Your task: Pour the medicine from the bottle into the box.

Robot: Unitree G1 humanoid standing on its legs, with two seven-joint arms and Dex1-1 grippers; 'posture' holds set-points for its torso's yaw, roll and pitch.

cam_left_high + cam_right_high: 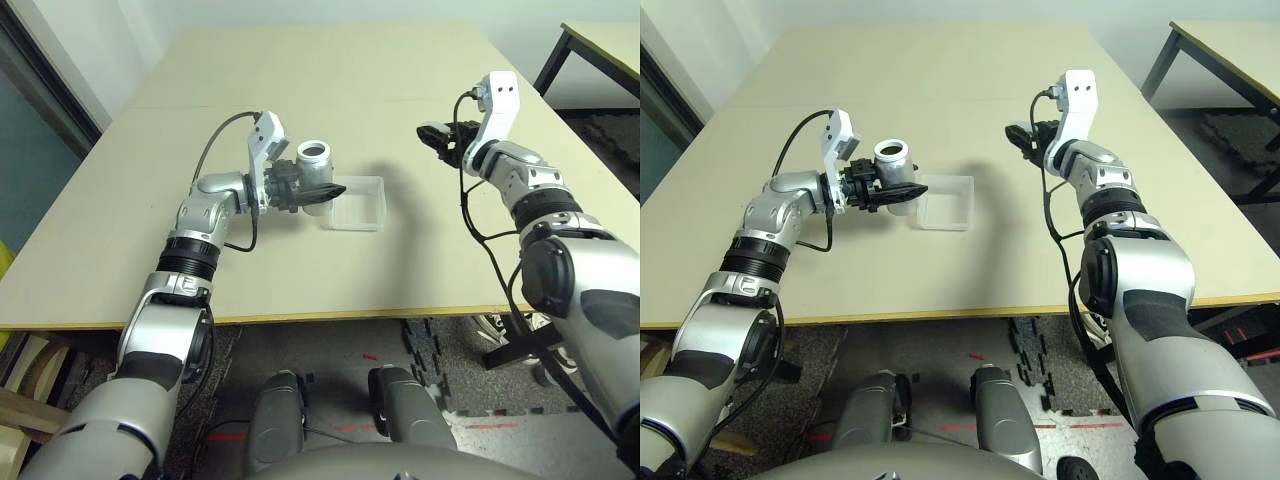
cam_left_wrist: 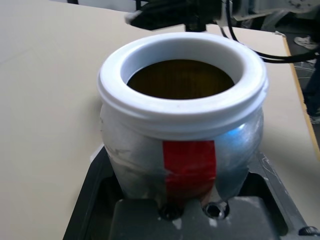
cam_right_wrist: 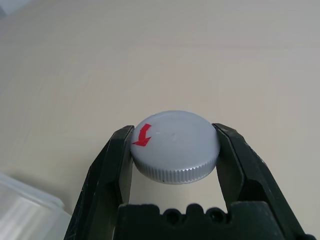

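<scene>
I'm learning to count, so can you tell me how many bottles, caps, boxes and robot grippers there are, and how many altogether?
Bottle: 1, the silver one
Cap: 1, the grey one
Box: 1, the clear one
Grippers: 2, the left gripper and the right gripper
Total: 5

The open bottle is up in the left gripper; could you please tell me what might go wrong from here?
The uncapped bottle, gripped by the left gripper, could drop pills onto the table if tipped before its mouth is over the clear tray.
The grey cap, pinched at its rim by the right gripper, might slip out and fall.
</scene>
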